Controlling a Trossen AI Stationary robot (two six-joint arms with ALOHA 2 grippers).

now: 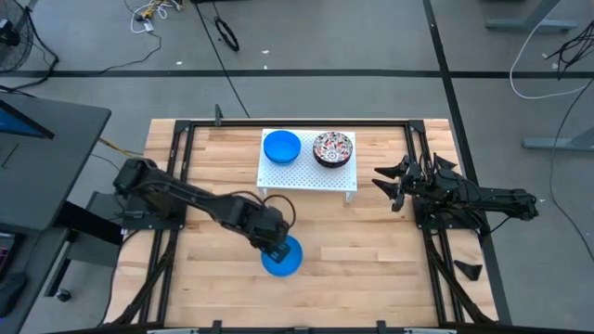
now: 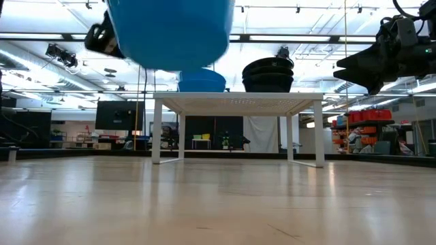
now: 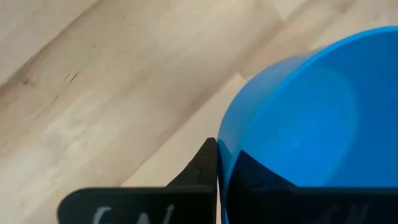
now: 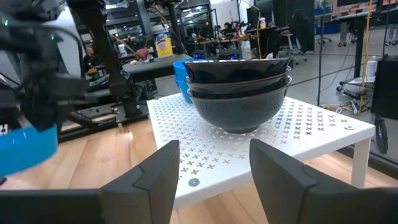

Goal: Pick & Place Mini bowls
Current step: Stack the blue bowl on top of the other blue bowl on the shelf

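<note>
The left gripper (image 1: 277, 249) pinched a blue mini bowl's (image 1: 283, 257) rim, lifted clear; next likely carrying it onto the white rack (image 1: 307, 173), while the right gripper (image 1: 390, 184) waited spread.

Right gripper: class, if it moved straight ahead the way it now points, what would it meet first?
Probably the stacked patterned bowls on the white rack; the right gripper, fingers open, points at them, though its height relative to the rack edge is unclear.

The wooden table (image 1: 371, 260) carries a white perforated rack (image 1: 307, 174).
</note>
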